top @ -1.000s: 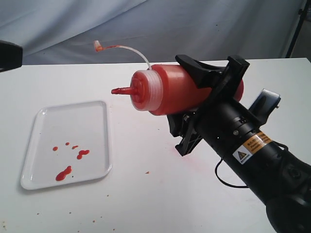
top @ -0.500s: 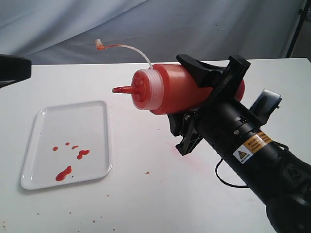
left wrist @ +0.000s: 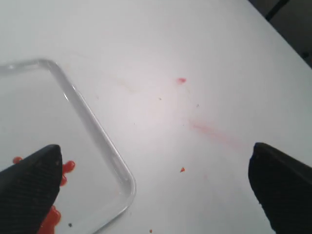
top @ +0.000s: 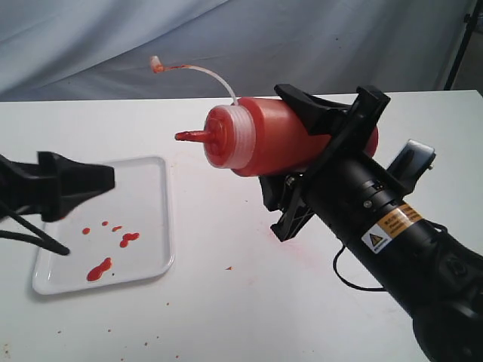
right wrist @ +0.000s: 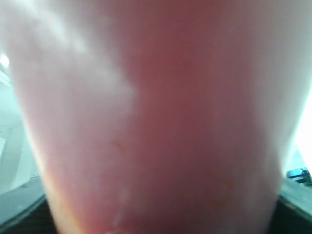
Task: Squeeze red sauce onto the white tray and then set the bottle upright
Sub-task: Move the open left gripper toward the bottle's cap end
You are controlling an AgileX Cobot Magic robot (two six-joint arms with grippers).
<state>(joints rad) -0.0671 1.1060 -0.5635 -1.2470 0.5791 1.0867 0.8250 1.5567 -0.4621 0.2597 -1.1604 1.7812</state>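
The bottle (top: pixel 264 143) hangs in the air nearly level, its red nozzle (top: pixel 189 136) pointing left toward the tray side. My right gripper (top: pixel 302 162) is shut on the bottle's body. The clear tether curls up from the cap to its tiny cap (top: pixel 155 65). In the right wrist view the bottle (right wrist: pixel 156 122) fills the frame as a red blur. The white tray (top: pixel 151 226) lies flat on the table's left part, holding several red sauce (top: pixel 98 269) blobs. My left gripper (top: pixel 90 215) hovers open over the tray, empty. The left wrist view shows the tray (left wrist: pixel 97 131) corner and sauce (left wrist: pixel 66 168) between the spread fingers (left wrist: pixel 29 190).
The white table carries faint red smears (top: pixel 283 237) under the right arm and small specks near the front. One smear (left wrist: pixel 209 131) shows in the left wrist view. A grey cloth hangs behind, with a dark stand (top: pixel 460 45) at the back right.
My left gripper has come in from the left edge and now hangs over the tray. The bottle and right arm have hardly moved.
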